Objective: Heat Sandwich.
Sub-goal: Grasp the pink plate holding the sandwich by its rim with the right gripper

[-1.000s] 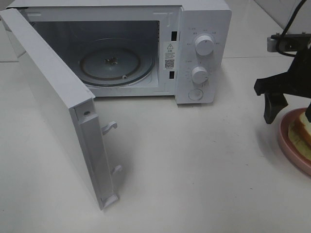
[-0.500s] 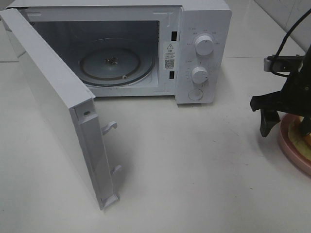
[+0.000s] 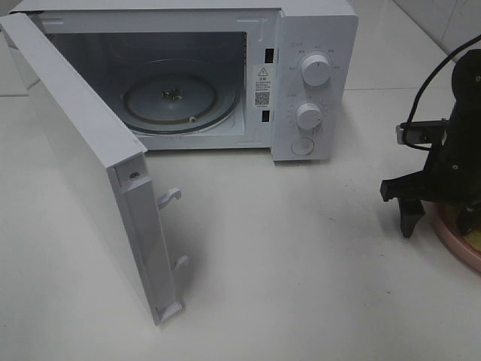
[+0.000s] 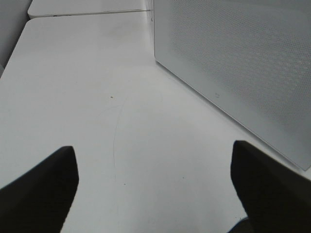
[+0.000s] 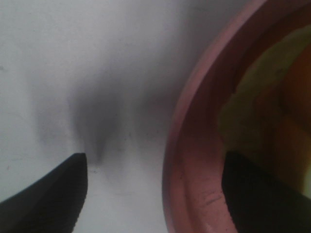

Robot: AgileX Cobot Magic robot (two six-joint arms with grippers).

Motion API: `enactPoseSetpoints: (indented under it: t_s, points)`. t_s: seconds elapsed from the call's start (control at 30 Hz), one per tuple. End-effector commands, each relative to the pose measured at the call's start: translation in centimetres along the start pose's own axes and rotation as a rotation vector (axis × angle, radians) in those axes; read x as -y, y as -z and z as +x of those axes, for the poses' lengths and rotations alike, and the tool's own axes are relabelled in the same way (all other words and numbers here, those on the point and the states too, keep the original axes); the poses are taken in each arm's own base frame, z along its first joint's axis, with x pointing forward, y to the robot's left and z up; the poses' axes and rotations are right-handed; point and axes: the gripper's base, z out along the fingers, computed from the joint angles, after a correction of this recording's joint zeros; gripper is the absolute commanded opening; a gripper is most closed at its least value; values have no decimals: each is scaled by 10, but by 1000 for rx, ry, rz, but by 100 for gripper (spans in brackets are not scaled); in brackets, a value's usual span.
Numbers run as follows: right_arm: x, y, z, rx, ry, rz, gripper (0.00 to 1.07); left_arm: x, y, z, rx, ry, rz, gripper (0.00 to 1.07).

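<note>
**Exterior high view**
- Surface: a white table point(image 3: 301, 263) with a faint seam running across it behind the microwave.
- Room: a pale tiled wall point(image 3: 451, 19) at 1 o'clock.
- Microwave: the white microwave point(image 3: 316, 75) stands at 12 o'clock. Its door point(image 3: 83, 150) swings wide open toward 8 o'clock, and the glass turntable point(image 3: 180, 98) is bare.
- Cut off: the pink plate point(image 3: 451, 239) at 4 o'clock is cropped by the frame edge. Only a yellowish sliver of the sandwich point(image 3: 475, 241) shows on it, and the arm covers the rest.
- Fingers: the right gripper point(image 3: 440, 226) points down with its fingers spread wide across the plate's near rim. Whether the tips touch anything cannot be told.

**Left wrist view**
- Surface: bare white table point(image 4: 97, 97) with a faint curved scuff.
- Nearby: the perforated outer face of the door point(image 4: 233, 58) stands beside the arm.
- Fingers: the left gripper point(image 4: 155, 189) is spread wide over the table and holds nothing.

**Right wrist view**
- Hard to make out: the picture is blurred and shadowed.
- Plate: the plate's point(image 5: 194, 145) rim curves between the fingers.
- Sandwich: it lies on the plate as a pale yellow and orange patch point(image 5: 262, 107).
- Fingers: the right gripper point(image 5: 155, 194) is wide apart, one finger over the table and the other over the plate. It grips nothing.
</note>
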Motion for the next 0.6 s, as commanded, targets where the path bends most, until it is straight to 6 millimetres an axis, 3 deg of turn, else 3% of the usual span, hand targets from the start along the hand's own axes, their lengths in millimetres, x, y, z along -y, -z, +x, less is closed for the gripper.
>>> enactPoseSetpoints:
  t_s: [0.03,0.6]
  points:
    - [1,-6,0,0,0,9,72,0,2,1,31,2,1,79]
    - [6,-19,-1,-27,-21,90,46,0,2,1,31,2,1,79]
